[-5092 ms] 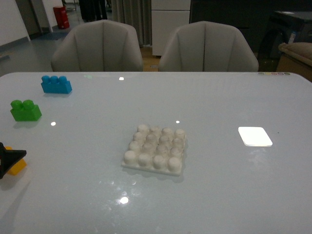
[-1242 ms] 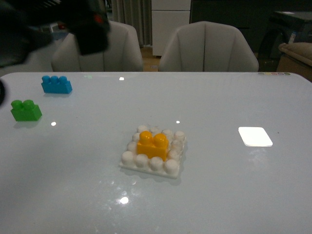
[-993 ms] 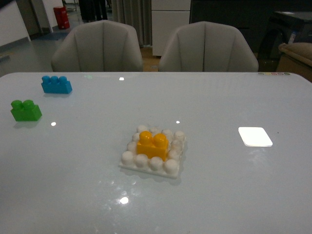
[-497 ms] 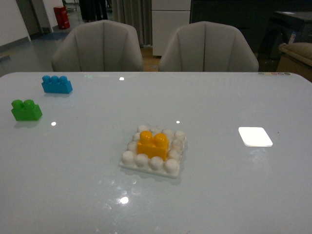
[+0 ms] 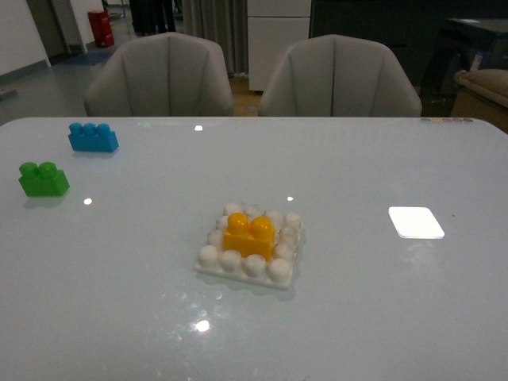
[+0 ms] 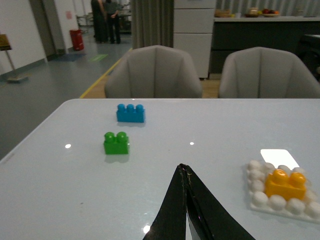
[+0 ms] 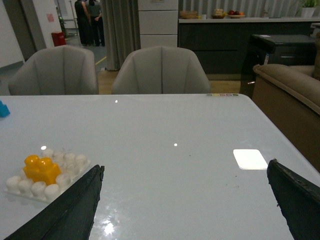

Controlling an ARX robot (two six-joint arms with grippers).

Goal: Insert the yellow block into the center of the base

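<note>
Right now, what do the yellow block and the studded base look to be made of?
Yellow block: likely molded plastic with a slight gloss, judging by the rounded studs and soft highlights. Base: probably the same kind of plastic, white, though its finish is hard to judge.

Bare table point(image 5: 381, 317) all round base point(image 5: 208, 268).

An office or showroom lounge: padded grey chairs point(image 5: 159, 75) at 12 o'clock of a glossy white table point(image 5: 357, 317), people point(image 6: 105, 20) standing in a corridor beyond.
</note>
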